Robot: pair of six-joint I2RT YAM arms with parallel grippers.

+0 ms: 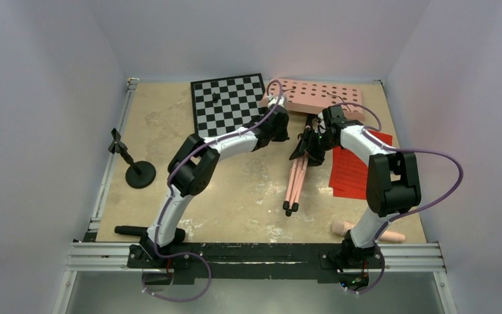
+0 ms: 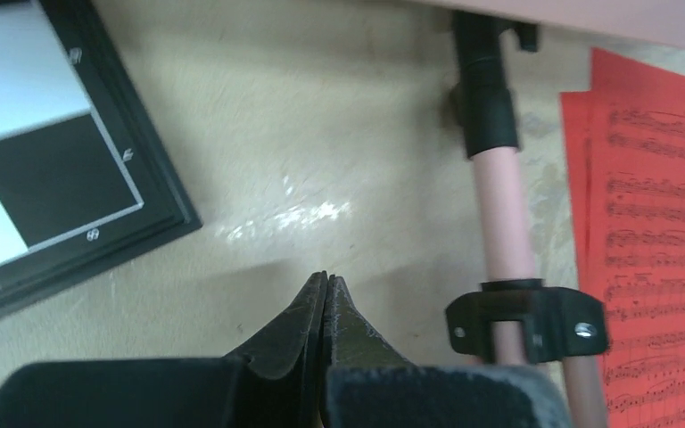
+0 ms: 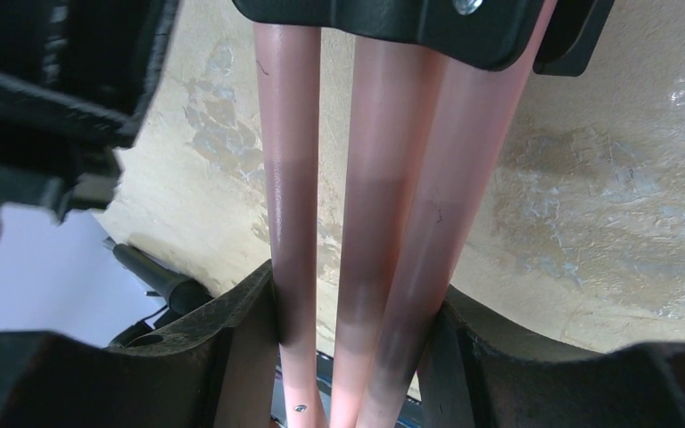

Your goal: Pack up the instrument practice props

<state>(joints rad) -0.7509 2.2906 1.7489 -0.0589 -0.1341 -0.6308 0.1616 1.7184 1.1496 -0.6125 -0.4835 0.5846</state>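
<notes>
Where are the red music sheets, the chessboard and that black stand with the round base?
red music sheets (image 1: pixel 348 173): overhead view, bare middle of the top sheet.
chessboard (image 1: pixel 229 104): overhead view, centre of its squares.
black stand (image 1: pixel 140 175): overhead view, its round base.

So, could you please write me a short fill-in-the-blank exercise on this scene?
The right tool grips the three pink ____ of the music stand.
The left tool is shut, holding ____.
The printed sheets beside the stand are ____.
Missing: legs; nothing; red.
</notes>
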